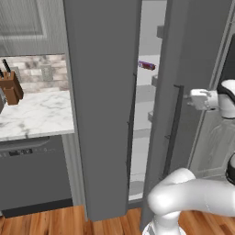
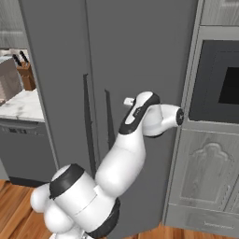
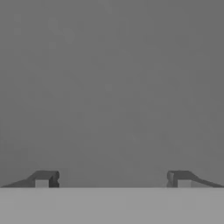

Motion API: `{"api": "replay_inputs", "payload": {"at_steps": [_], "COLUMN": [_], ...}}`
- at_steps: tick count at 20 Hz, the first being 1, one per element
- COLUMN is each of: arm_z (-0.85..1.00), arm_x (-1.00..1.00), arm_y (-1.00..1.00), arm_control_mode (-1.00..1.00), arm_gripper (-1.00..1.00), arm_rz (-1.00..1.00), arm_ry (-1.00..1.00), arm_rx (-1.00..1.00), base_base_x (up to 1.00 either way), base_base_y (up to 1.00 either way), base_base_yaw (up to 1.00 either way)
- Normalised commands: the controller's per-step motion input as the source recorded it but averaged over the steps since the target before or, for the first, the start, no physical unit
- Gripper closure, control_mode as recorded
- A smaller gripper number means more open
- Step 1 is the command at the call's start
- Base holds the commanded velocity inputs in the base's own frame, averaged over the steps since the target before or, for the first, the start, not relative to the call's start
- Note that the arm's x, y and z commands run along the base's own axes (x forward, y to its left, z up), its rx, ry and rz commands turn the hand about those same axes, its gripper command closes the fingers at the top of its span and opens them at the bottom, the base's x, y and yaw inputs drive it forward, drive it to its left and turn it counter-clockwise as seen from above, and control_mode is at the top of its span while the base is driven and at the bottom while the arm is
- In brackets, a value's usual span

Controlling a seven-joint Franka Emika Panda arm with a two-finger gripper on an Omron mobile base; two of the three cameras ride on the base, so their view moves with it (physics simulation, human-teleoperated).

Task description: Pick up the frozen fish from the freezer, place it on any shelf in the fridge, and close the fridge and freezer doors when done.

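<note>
Of the two tall dark grey doors, only the right one stands ajar in the left base view. The freezer door is on the left and the fridge door on the right. A narrow gap between them shows pale shelves and a small purple can. The frozen fish is hidden. My gripper is up against the outer face of the fridge door, just right of its bar handle. In the hand view the gripper is open, its fingertips wide apart, with flat grey door panel close ahead and nothing between them. From the right, the gripper meets the door.
A marble counter with a knife block lies left of the appliance, above a dark dishwasher. A built-in wall oven and a grey cabinet door stand to the right. The floor is wood.
</note>
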Motion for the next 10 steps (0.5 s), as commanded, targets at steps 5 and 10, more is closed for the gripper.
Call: {"api": "replay_inputs", "payload": {"at_steps": [5, 10], "arm_z": [0.00, 0.00], "arm_x": [0.53, 0.71], "arm_y": [0.27, 0.27], "arm_control_mode": [-1.00, -1.00], "arm_gripper": [-1.00, -1.00], "arm_rz": [-0.26, -0.28], "arm_ry": [-0.04, -0.01], "arm_rx": [-0.06, -0.06], "base_base_x": [0.00, 0.00], "base_base_y": [0.00, 0.00], "base_base_yaw": [0.00, 0.00]}}
